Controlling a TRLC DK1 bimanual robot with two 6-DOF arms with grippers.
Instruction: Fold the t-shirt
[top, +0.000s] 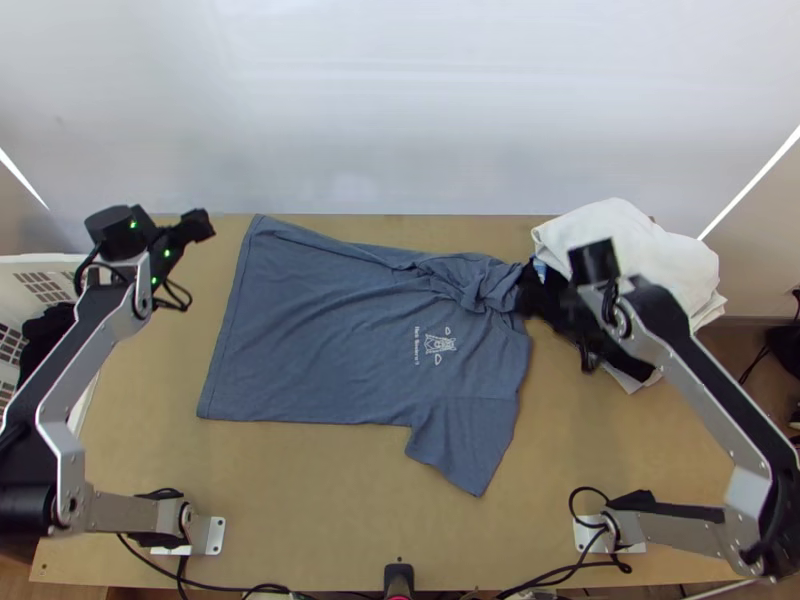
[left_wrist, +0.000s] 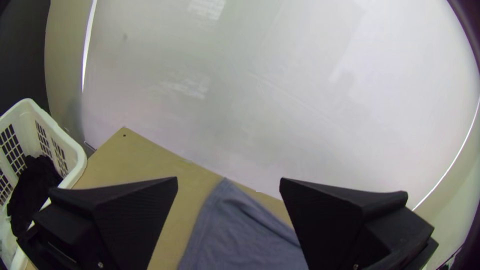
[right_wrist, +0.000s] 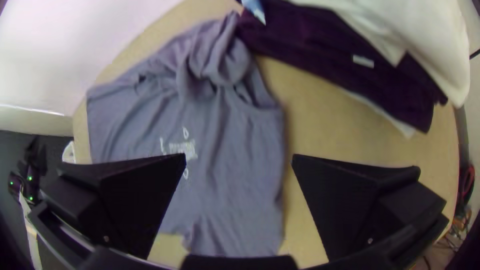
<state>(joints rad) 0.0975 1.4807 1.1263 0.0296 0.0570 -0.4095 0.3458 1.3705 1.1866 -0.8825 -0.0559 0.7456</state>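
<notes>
Showing t-shirt print (right_wrist: 183, 149): right wrist view

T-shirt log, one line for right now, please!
T-shirt: mostly spread, one corner bunched | left gripper: open, empty | right gripper: open, empty

T-shirt (top: 320, 350) of matt cloth — table (top: 320, 510) smooth wood, basket (left_wrist: 76, 150) plastic.

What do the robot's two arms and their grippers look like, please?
The left arm and right arm have silver-grey links, black joints and loose black cables. Small green lights glow near the left wrist. The left gripper and right gripper each have two wide black fingers, wedge-shaped.
</notes>
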